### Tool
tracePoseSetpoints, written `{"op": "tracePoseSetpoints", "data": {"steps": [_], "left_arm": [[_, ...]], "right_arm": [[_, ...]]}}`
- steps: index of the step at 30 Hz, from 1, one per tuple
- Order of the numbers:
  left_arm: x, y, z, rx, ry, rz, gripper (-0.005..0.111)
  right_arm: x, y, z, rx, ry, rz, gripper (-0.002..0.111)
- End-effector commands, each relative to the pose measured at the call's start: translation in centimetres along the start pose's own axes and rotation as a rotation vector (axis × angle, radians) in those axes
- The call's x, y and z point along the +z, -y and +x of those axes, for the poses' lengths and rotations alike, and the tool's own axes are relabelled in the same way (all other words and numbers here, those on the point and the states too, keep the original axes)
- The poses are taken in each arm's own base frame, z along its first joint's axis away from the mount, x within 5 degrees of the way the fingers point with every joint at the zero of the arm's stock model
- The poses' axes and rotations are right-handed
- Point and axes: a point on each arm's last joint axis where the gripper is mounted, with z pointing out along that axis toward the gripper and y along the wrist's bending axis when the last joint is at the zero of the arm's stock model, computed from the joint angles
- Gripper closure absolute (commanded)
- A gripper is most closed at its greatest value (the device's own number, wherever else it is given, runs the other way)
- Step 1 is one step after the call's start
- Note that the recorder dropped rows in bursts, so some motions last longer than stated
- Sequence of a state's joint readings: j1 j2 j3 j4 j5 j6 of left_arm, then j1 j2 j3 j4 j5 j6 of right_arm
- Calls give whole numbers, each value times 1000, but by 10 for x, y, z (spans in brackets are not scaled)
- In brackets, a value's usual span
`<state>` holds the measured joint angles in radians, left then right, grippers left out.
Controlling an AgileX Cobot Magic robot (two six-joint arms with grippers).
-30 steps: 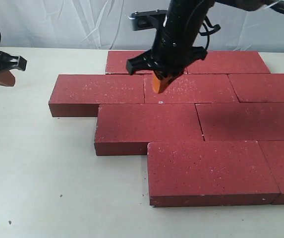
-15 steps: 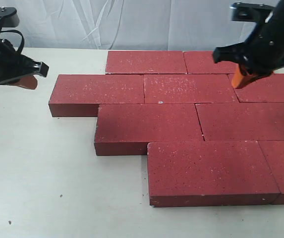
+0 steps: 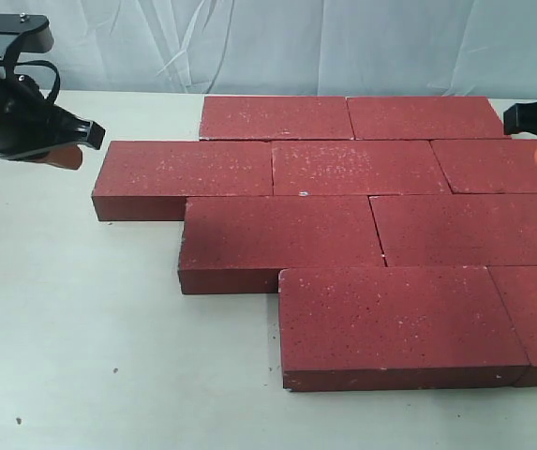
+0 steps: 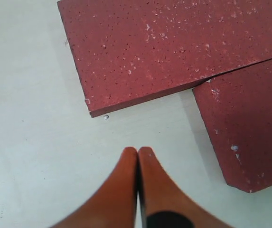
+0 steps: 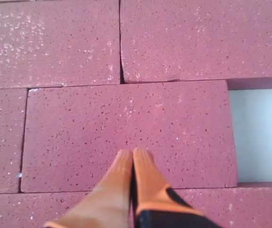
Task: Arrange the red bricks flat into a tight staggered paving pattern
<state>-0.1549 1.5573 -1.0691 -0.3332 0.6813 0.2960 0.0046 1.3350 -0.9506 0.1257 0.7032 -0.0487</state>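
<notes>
Exterior view: red bricks (image 3: 282, 234), stepped left edge

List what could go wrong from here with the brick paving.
1. The left end effector, shut, hovers beside the second-row end brick. A low sweep toward it could knock that brick and open the tight pattern.
2. The right end effector, shut, hangs over a laid brick. If it drops, it might scrape or shift that brick.
</notes>
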Motion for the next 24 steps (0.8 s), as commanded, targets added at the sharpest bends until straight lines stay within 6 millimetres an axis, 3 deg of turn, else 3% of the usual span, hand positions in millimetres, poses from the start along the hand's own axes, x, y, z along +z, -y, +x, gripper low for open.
{"op": "tracePoseSetpoints", "data": {"steps": [1, 10, 19, 24], "left_arm": [[-2, 2, 0, 10, 11, -3, 107], [-2, 2, 0, 5, 12, 1, 107], [-2, 2, 0, 6, 10, 1, 107], [-5, 3, 0, 7, 20, 0, 107]], "right_arm": [[-20, 3, 15, -10, 137, 16, 109], [-64, 1, 56, -19, 331, 14, 109], [-93, 2, 114, -28, 557, 12, 109], [-108, 1, 129, -34, 617, 4, 109]]}}
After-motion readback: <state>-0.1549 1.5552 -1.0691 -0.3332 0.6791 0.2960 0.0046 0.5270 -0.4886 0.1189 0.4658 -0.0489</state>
